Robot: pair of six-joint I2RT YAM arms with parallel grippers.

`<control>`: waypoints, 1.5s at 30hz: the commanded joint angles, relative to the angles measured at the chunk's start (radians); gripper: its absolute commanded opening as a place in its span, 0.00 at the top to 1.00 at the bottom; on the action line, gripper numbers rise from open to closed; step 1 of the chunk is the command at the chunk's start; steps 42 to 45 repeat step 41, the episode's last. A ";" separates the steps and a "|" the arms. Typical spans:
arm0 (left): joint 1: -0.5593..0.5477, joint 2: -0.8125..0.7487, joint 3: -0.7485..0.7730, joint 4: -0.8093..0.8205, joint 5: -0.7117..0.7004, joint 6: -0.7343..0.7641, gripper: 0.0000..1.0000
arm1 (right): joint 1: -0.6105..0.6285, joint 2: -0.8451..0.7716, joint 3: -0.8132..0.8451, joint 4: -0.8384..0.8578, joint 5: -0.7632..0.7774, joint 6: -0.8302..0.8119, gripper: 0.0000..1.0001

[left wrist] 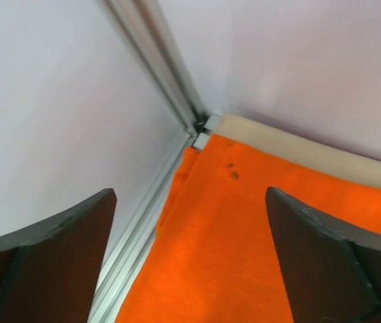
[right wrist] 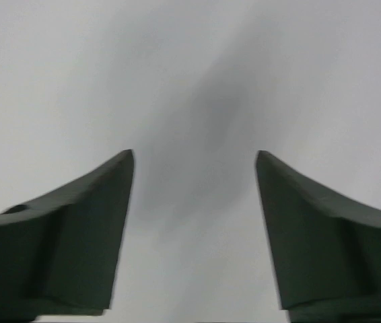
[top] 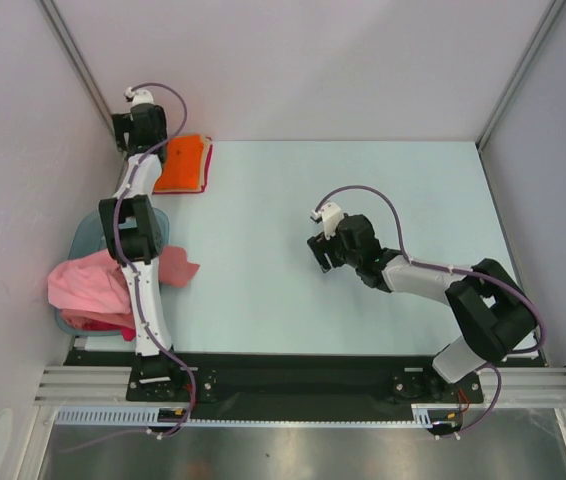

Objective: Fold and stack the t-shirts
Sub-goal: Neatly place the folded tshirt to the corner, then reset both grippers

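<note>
A folded bright orange t-shirt [top: 183, 163] lies at the table's far left, by the wall. In the left wrist view the orange t-shirt [left wrist: 244, 256] fills the space under my fingers, and a tan cloth edge [left wrist: 298, 151] shows just beyond it. My left gripper [top: 143, 130] [left wrist: 190, 256] is open and empty, just above the orange shirt's corner end. A pink t-shirt [top: 83, 280] and a red one [top: 178, 268] lie heaped in and over a tub. My right gripper [top: 321, 258] [right wrist: 194, 229] is open and empty above bare table.
The translucent blue-green tub [top: 81, 235] stands at the left edge beneath my left arm. White walls with metal corner posts [left wrist: 157, 67] enclose the table on three sides. The pale table [top: 363, 200] spreads between the arms.
</note>
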 commanded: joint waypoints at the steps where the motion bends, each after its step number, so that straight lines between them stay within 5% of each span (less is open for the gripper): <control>1: -0.008 -0.114 0.038 -0.018 -0.098 -0.060 0.00 | 0.007 -0.083 0.018 -0.013 -0.024 0.131 0.17; 5: -0.068 -0.374 -0.120 -0.130 -0.022 -0.190 0.00 | 0.018 -0.220 -0.103 0.007 -0.067 0.280 0.10; 8: -0.179 -0.558 -0.443 -0.036 0.009 -0.257 0.00 | 0.024 -0.361 -0.189 0.029 -0.061 0.389 0.00; 15: -0.404 -0.861 -0.757 -0.112 0.058 -0.494 0.00 | 0.038 -0.629 -0.370 -0.049 0.069 0.705 0.00; 18: -0.447 -0.996 -0.991 -0.055 0.283 -0.663 0.00 | 0.037 -0.728 -0.391 -0.169 0.143 0.808 0.00; 19: -0.447 -1.080 -1.162 0.053 0.452 -0.716 0.00 | 0.037 -0.752 -0.410 -0.209 0.154 0.866 0.00; 21: -0.467 -1.167 -1.339 0.241 0.567 -0.855 0.00 | 0.032 -0.826 -0.442 -0.223 0.154 0.954 0.00; 22: -0.532 -1.324 -1.618 0.378 0.686 -0.959 0.00 | 0.030 -0.896 -0.550 -0.193 0.134 1.036 0.00; 28: -0.641 -1.633 -1.935 0.534 0.748 -1.016 0.00 | 0.020 -1.010 -0.770 -0.038 0.068 1.284 0.00; 33: -0.651 -1.934 -2.314 0.846 0.819 -1.204 0.00 | 0.026 -0.996 -0.859 0.007 0.095 1.428 0.00; 38: -0.663 -2.223 -2.385 0.787 0.990 -1.243 0.00 | 0.030 -0.963 -0.859 0.021 0.053 1.363 0.00; 41: -0.665 -2.246 -2.388 1.022 1.110 -1.368 0.00 | 0.044 -0.985 -0.867 0.173 -0.126 1.278 0.00; 45: -0.665 -2.246 -2.388 1.022 1.110 -1.368 0.00 | 0.044 -0.985 -0.867 0.173 -0.126 1.278 0.00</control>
